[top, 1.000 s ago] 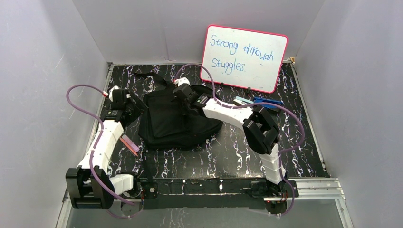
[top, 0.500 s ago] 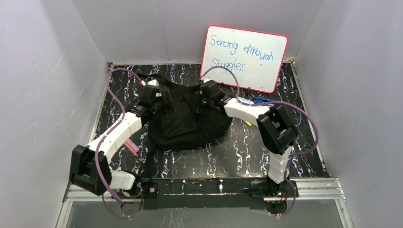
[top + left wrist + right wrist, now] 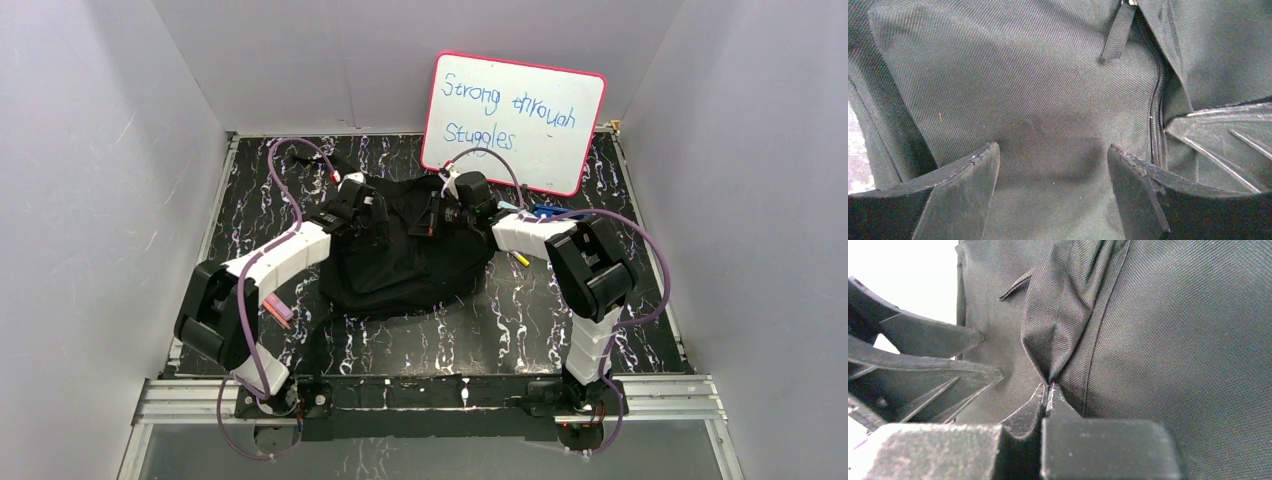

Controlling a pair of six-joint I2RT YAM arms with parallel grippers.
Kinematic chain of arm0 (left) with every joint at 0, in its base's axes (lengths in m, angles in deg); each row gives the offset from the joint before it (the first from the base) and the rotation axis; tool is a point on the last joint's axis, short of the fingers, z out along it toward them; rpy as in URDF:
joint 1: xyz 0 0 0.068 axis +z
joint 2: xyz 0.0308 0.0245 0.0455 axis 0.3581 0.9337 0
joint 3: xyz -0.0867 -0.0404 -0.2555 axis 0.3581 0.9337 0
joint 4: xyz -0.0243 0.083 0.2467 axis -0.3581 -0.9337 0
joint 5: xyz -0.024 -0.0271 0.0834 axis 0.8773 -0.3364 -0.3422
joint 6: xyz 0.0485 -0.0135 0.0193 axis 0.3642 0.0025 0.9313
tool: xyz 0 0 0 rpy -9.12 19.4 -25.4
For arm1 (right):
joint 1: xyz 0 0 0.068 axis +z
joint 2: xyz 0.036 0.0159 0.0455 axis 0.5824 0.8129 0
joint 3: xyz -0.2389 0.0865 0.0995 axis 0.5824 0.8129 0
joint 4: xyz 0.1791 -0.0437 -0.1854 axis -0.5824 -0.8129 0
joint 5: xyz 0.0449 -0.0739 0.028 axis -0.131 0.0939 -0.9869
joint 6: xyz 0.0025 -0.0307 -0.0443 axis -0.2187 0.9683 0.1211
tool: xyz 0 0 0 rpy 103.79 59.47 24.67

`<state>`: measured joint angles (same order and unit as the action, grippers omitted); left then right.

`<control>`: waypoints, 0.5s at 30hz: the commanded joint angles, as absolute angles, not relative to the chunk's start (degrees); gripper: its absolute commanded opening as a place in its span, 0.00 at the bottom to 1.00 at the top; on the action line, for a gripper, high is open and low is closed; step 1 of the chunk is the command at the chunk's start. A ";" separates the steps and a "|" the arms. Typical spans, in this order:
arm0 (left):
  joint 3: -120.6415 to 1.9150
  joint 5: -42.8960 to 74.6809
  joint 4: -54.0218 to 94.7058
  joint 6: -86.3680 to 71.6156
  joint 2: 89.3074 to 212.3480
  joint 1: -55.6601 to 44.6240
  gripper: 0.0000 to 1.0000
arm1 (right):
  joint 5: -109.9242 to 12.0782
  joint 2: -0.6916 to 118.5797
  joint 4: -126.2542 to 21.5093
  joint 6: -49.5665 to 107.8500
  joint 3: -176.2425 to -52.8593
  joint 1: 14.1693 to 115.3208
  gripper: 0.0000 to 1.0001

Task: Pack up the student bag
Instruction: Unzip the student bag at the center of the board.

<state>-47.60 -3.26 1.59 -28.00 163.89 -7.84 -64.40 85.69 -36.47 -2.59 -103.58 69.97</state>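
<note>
While my right gripper [image 3: 1048,390] is clamped tight on a raised fold of the soft black fabric backpack [image 3: 400,265], my left gripper [image 3: 1053,165] sits close over the bag's panel with its jaws spread wide, just beside a closed zip [image 3: 1154,115]. The backpack lies mid-table on the black marbled tabletop [image 3: 500,320], in front of a pink-framed whiteboard [image 3: 515,120] propped at the back.

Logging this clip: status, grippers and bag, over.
Right gripper: jaws pinched shut on student bag fabric. Left gripper: jaws open at bag's front, beside zip. Nothing in the way.
</note>
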 commanded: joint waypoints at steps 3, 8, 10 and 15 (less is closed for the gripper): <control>-50.72 -6.66 4.02 -29.21 166.01 -9.98 0.76 | -71.22 83.77 -31.24 -5.22 -101.60 70.25 0.00; -50.70 -12.74 3.93 -28.71 167.55 -10.13 0.78 | -65.45 82.91 -37.12 -3.73 -102.29 70.26 0.00; -50.56 -15.43 2.34 -29.52 168.50 -10.13 0.78 | -62.08 82.44 -39.83 -2.25 -102.81 70.29 0.02; -49.77 -16.50 1.92 -29.91 166.67 -7.82 0.78 | -58.12 81.31 -44.31 2.45 -105.87 70.28 0.04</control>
